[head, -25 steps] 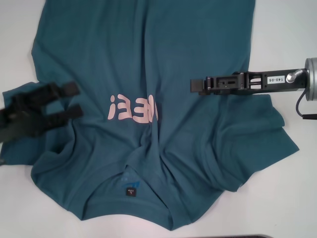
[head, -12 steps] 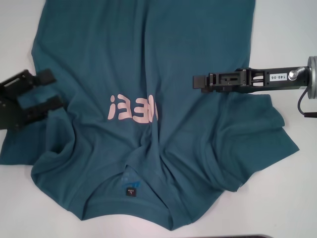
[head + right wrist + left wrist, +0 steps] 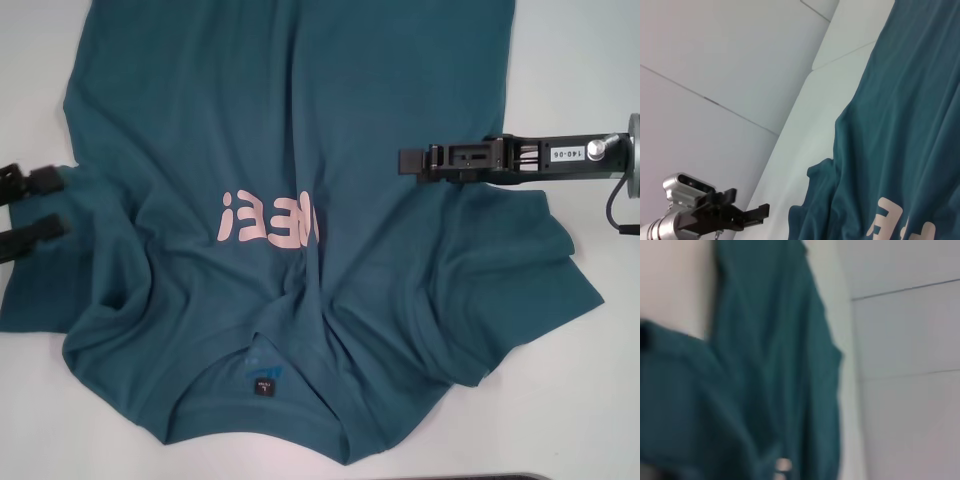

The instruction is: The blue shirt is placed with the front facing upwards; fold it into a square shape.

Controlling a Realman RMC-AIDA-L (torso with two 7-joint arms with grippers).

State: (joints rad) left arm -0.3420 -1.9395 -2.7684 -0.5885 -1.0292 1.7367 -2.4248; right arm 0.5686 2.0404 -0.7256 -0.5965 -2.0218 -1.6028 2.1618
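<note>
Left pincer (image 3: pixel 48 205) gapes beside rumpled blue shirt (image 3: pixel 300 130).

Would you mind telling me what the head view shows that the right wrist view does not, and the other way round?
Only the head view shows the right gripper over the blue shirt, the collar with its neck label, and the right sleeve. Of the two, only the right wrist view shows the left arm's silver wrist and the panelled wall behind the table. Both show the left gripper, open at the shirt's left edge, the shirt's pink lettering, and the white table.
</note>
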